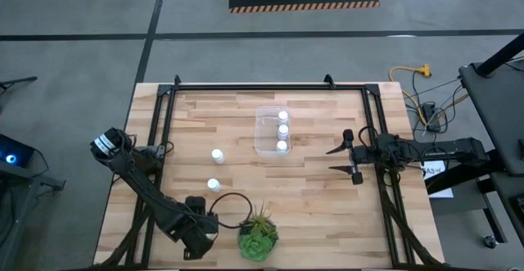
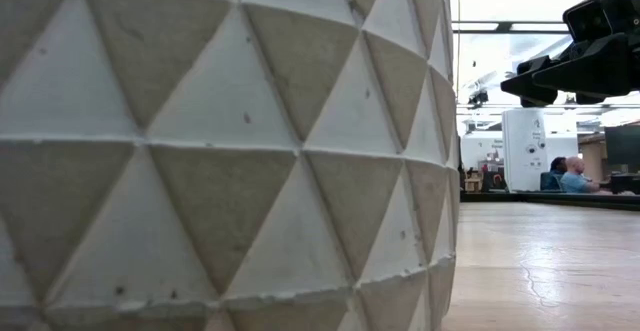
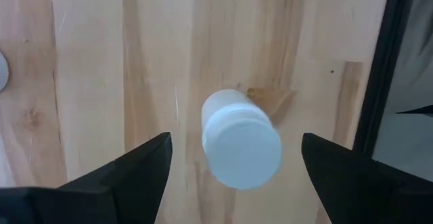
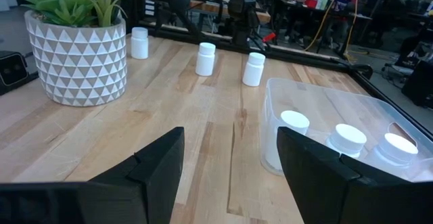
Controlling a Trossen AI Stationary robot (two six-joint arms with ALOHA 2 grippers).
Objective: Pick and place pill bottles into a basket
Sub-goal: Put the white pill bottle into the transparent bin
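Beside the left claw (image 3: pixel 233 160), spread wide over one pill bottle (image 3: pixel 241 139), the plant pot (image 2: pixel 220 151) blocks the low view; right claw (image 1: pixel 342 159) open, empty.

Bright even light; low view's planter (image 2: pixel 220 151) sharp

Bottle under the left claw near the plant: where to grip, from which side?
Grip the pill bottle across its round white cap and the neck just below, coming straight down. It stands upright on the table, cap facing the left claw, whose open fingers already flank it.
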